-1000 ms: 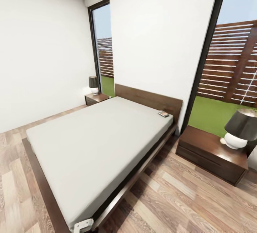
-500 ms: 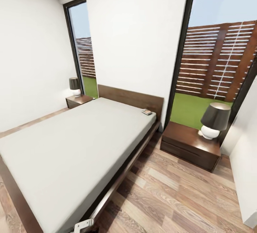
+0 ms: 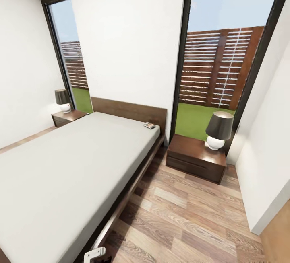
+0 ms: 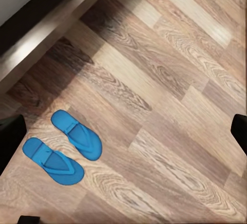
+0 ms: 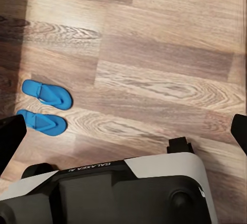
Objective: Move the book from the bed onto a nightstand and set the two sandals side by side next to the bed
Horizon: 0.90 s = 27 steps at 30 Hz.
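Left gripper point(image 4: 123, 131): its two dark fingertips sit at opposite edges of the left wrist view, spread wide with only the floor and the two sandals showing between them. Right gripper point(image 5: 123, 131): the same, black tips far apart at the two edges of the right wrist view, holding nothing.

Under the left gripper lies the floor point(image 4: 170, 80), long wood planks with strong swirling grain in tan and grey-brown. On it rest the two sandals point(image 4: 64, 147), bright blue, flat and thin, with rounded toes and narrow Y-straps. They lie parallel, side by side and nearly touching, close to the dark wooden edge of the bed frame point(image 4: 46, 26).

The right wrist view shows the same pair of sandals from another side, next to the robot's base point(image 5: 118, 188), a boxy white and dark grey shell with small black wheels.

In the head view the bed point(image 3: 72, 166) is low, with a smooth off-white mattress on a dark brown frame and a plain slab headboard point(image 3: 129, 110). The book point(image 3: 149, 125), small and thin, lies flat on the mattress at the corner by the headboard. Just beside that corner stands a nightstand point(image 3: 193, 158), a low dark wood box with drawers and a glossy top, carrying a lamp point(image 3: 217, 130) with a round white foot and dark tapered shade. A second nightstand point(image 3: 68, 117) with an identical lamp stands at the bed's far side.
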### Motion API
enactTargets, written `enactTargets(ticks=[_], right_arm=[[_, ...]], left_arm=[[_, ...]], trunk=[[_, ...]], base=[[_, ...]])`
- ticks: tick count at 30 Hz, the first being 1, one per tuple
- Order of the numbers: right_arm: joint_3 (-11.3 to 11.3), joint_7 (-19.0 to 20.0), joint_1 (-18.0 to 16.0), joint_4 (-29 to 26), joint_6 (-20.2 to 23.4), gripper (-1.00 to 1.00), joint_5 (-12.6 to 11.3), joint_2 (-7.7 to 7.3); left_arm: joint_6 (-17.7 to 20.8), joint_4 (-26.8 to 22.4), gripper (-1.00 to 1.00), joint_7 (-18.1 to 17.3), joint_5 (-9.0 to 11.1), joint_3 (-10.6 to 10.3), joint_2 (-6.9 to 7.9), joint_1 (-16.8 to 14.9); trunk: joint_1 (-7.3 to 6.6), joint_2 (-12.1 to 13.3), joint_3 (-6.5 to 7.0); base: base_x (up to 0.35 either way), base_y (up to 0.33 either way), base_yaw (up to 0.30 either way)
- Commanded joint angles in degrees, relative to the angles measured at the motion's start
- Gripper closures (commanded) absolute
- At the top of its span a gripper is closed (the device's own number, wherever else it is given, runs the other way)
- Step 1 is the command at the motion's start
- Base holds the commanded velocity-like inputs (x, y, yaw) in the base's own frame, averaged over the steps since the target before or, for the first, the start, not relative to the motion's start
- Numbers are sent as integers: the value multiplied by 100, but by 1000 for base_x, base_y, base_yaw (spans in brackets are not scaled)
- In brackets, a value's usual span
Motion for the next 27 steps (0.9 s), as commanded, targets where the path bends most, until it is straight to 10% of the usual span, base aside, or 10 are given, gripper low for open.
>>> enactTargets(ticks=[1, 27], right_arm=[[48, 42, -12, 24, -17, -100, -61, 3], [48, 49, -12, 24, -17, -100, -61, 2]], left_arm=[[-11, 1, -100, -32, -20, 44, -2, -4], [-11, 3, -100, -32, -20, 44, -2, -4]], trunk=[[4, -13, -13], [4, -13, -13]], base=[[0, 0, -160], [0, 0, -178]])
